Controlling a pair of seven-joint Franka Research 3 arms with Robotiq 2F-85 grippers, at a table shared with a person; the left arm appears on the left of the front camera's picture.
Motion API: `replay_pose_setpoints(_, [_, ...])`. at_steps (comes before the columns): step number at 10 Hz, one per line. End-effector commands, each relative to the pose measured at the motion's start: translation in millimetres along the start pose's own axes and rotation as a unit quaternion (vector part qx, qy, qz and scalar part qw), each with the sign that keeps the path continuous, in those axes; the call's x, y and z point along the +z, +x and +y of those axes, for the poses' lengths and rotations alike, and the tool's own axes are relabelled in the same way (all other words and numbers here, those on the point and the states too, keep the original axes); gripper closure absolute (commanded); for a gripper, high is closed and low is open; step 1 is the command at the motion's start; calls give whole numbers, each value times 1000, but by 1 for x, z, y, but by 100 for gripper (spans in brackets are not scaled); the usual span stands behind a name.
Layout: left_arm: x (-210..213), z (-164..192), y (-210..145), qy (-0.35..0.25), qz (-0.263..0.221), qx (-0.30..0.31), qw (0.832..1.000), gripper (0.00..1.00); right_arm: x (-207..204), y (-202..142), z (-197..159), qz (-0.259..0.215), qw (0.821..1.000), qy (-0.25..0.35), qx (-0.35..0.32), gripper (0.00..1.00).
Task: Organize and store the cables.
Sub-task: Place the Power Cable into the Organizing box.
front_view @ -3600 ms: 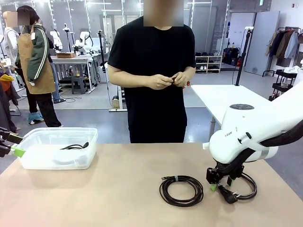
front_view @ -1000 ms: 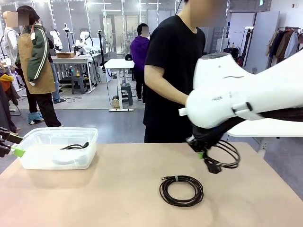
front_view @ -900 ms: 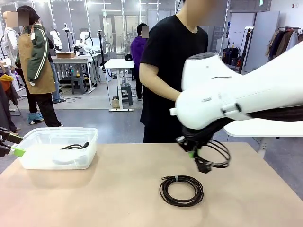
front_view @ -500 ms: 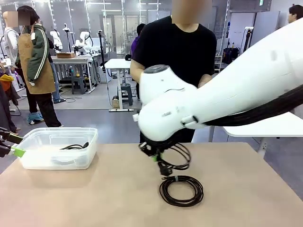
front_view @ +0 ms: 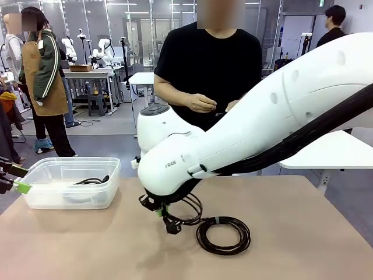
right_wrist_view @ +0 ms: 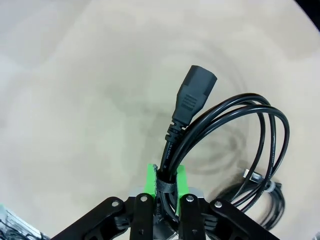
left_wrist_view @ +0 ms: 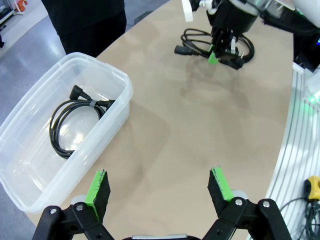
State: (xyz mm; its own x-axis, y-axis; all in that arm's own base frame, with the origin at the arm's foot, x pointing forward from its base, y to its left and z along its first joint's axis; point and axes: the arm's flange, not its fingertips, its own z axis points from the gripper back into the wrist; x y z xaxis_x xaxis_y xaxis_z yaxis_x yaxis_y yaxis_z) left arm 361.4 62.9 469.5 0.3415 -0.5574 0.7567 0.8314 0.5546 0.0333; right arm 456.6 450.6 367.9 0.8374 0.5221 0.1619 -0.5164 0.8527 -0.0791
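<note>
while the right pincer [right_wrist_view: 167, 179] clamps a coiled cable [right_wrist_view: 194, 97], the left pincer [left_wrist_view: 159, 182] gapes; arm lettering [front_view: 170, 165] unreadable.

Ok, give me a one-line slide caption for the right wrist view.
Right gripper shut on a coiled black cable, held over the tan table.

Robotics lab, open hall layout. Large white robot arm [front_view: 262, 128] reaches over a tan work table [front_view: 303, 245], with a thick black hose bundle [front_view: 329, 122] running along it. Behind are a bench on a metal frame [front_view: 87, 79], a white desk [front_view: 143, 77], glass partition walls [front_view: 116, 23] and ceiling strip lights. The floor [front_view: 99, 143] is plain grey. Several people stand about, one in a brown work apron [front_view: 49, 87].
</note>
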Motion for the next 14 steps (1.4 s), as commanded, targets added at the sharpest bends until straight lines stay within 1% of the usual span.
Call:
replay_pose_setpoints(1, [1,1,3,-7,1,8,1000,0,-4,14,15,8,1000,12,17,82])
replay_pose_setpoints(3, [1,1,3,-7,1,8,1000,0,-16,14,32,20,999,28,33,82])
replay_pose_setpoints(4, [1,1,3,-7,1,8,1000,0,-24,11,36,34,998,35,34,82])
replay_pose_setpoints(6, [1,1,3,-7,1,8,1000,0,-37,6,39,43,998,47,31,82])
replay_pose_setpoints(7, [1,1,3,-7,1,8,1000,0,-38,5,40,44,997,57,24,62])
replay_pose_setpoints(8, [1,1,3,-7,1,8,1000,0,-36,3,38,38,997,61,22,35])
replay_pose_setpoints(9, [1,1,3,-7,1,8,1000,0,-34,1,35,33,997,64,19,15])
replay_pose_setpoints(10, [1,1,3,-7,1,8,1000,0,-30,-1,29,30,997,63,17,0])
replay_pose_setpoints(12, [1,1,3,-7,1,8,1000,0,-15,-8,17,18,997,78,9,0])
replay_pose_setpoints(13, [1,1,3,-7,1,8,1000,0,-6,-13,8,11,996,87,6,2])
replay_pose_setpoints(14, [1,1,3,-7,1,8,1000,0,3,-20,-2,4,995,103,1,0])
